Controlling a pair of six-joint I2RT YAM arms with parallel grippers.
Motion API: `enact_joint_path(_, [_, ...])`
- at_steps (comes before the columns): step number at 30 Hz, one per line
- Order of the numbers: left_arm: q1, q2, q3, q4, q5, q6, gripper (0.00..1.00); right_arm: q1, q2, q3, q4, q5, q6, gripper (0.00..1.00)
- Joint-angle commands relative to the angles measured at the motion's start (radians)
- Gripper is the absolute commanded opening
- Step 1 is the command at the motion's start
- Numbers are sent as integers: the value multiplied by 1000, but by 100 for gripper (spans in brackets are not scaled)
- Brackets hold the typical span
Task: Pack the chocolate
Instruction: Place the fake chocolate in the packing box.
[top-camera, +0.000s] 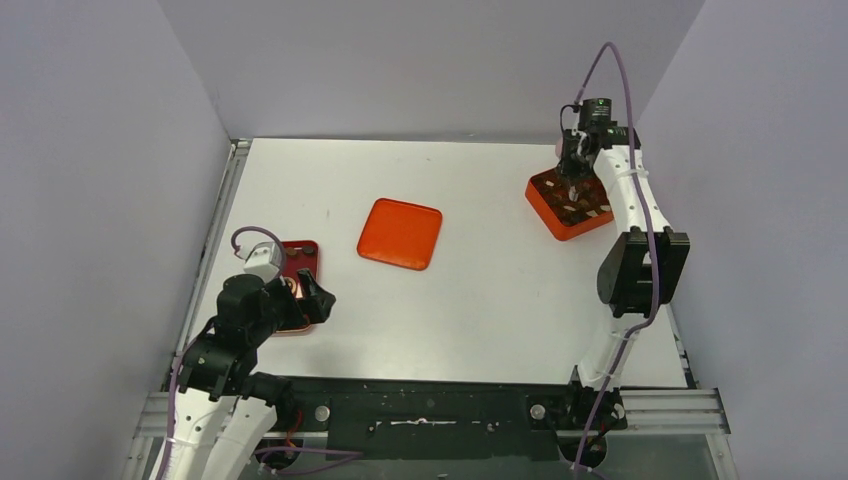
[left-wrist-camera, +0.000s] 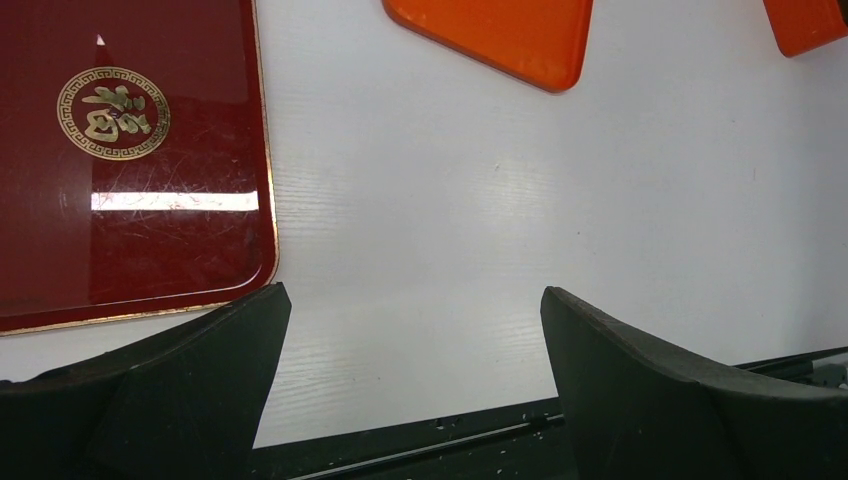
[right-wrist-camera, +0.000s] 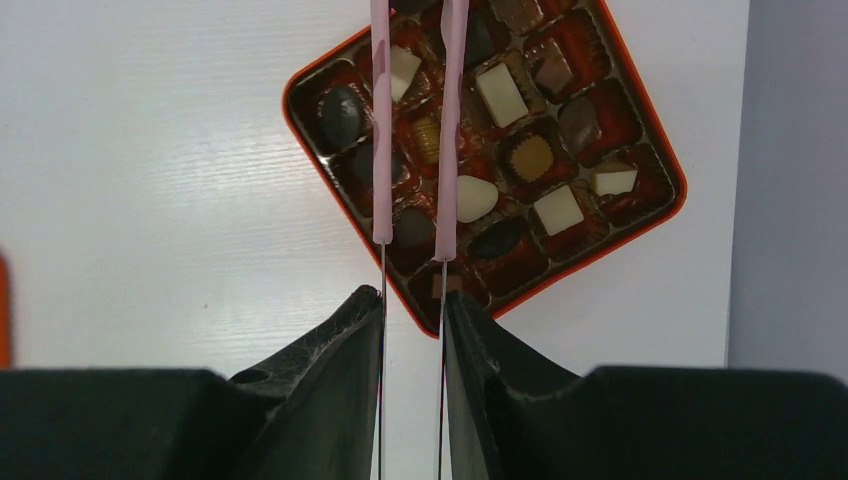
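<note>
The right gripper (right-wrist-camera: 413, 305) is pinched on the pink tongs (right-wrist-camera: 380, 150), whose two arms reach out over the orange box (top-camera: 578, 231) at the far right of the table (top-camera: 480, 300). The chocolate (right-wrist-camera: 501, 93) - dark and pale pieces - sits in the box's compartments; whether the tongs' tips grip a piece cannot be told. The left gripper (left-wrist-camera: 410, 300) is spread wide above bare table, just beside a dark red tray (left-wrist-camera: 130, 200) - the orange lid (top-camera: 400, 233) lies flat mid-table

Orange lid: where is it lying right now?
In the top view the orange lid lies flat near the middle of the table, between the dark red tray at left and the open chocolate box at far right.
</note>
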Motion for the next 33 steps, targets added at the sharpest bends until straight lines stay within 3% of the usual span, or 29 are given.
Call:
enact_joint_path(1, [1, 9, 10, 71, 20, 24, 97, -51, 55, 98, -22, -52, -9, 23])
enact_joint_path(14, [0, 3, 15, 59, 14, 25, 97, -124, 178, 202, -32, -33, -16, 23])
enact_joint_path(33, [0, 16, 19, 58, 10, 23, 97, -153, 234, 224, -39, -23, -22, 27])
